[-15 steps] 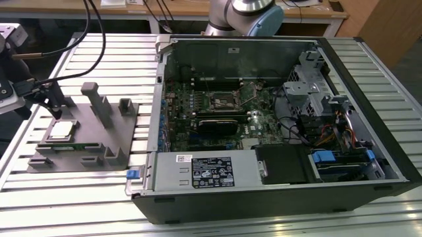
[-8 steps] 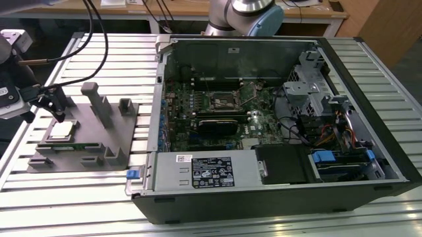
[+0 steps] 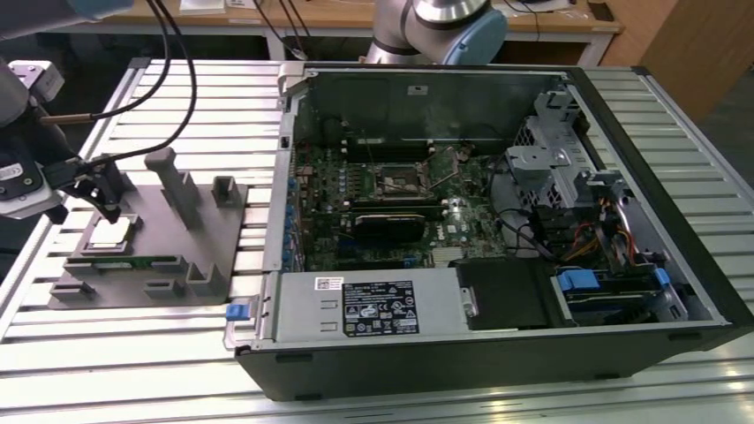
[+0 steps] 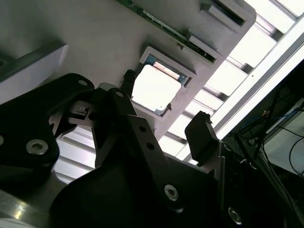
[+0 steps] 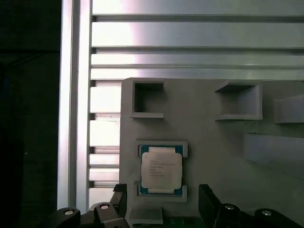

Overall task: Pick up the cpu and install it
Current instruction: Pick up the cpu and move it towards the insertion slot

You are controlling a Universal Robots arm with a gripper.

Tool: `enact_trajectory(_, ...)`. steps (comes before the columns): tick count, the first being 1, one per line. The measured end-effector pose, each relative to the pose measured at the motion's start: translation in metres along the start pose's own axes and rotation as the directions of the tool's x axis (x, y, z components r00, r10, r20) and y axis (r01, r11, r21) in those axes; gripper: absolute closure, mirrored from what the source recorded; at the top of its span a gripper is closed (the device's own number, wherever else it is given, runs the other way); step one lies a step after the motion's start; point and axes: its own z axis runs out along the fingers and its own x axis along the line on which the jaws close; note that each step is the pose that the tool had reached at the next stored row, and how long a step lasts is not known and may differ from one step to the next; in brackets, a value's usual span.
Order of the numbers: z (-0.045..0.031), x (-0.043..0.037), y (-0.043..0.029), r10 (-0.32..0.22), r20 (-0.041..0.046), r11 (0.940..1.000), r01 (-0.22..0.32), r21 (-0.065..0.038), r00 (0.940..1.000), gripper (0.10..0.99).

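The cpu (image 3: 109,232) is a small square chip with a silvery top, lying flat in a pocket of the grey fixture plate (image 3: 177,243) at the exterior view's left. Both wrist views show the cpu (image 5: 161,168) (image 4: 156,89) seated in its framed recess. My gripper (image 3: 101,205) hangs just above it, open, its two black fingers spread to either side of the chip and nothing held between them. In the first wrist view the gripper (image 5: 162,199) straddles the near edge of the pocket. The open computer case (image 3: 659,132) holds the motherboard with its socket (image 3: 401,181).
Grey posts (image 3: 177,181) and blocks stand up from the fixture plate beside my gripper, and a green memory stick (image 3: 124,261) lies along its front. The slatted metal table (image 3: 200,106) surrounds the plate. Drive cages and cables (image 3: 577,203) crowd the case's right side.
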Motion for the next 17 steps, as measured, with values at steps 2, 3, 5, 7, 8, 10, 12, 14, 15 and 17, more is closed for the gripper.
enact_trajectory(2, 0.0019, 0.0, -0.0001, 0.0, 0.0, 1.0, 0.0, 0.0, 1.0, 0.38)
enact_trajectory(3, 0.0026, 0.0, -0.0001, 0.0, -0.0001, 1.0, 0.0, 0.0, 1.0, 0.38)
enact_trajectory(5, 0.0037, 0.0, -0.0002, 0.0, -0.0002, 1.0, 0.0, 0.0, 1.0, 0.38)
enact_trajectory(7, 0.0048, -0.0001, -0.0002, 0.0, -0.0002, 1.0, 0.0, 0.0, 1.0, 0.38)
enact_trajectory(8, 0.0053, 0.0, -0.0003, 0.0, -0.0002, 1.0, 0.0, 0.0, 1.0, 0.38)
enact_trajectory(10, 0.0064, -0.0001, -0.0003, 0.0, -0.0002, 1.0, 0.0, 0.0, 1.0, 0.38)
enact_trajectory(12, 0.0074, -0.0001, -0.0004, 0.0, -0.0002, 1.0, 0.0, 0.0, 1.0, 0.38)
enact_trajectory(14, 0.0091, -0.0001, -0.0004, 0.0, -0.0002, 1.0, 0.0, 0.0, 1.0, 0.38)
enact_trajectory(15, 0.0099, -0.0002, -0.0005, 0.0, -0.0002, 1.0, 0.0, 0.0, 1.0, 0.38)
enact_trajectory(17, 0.011, -0.0003, -0.0005, 0.0, -0.0002, 1.0, 0.0, 0.0, 1.0, 0.38)
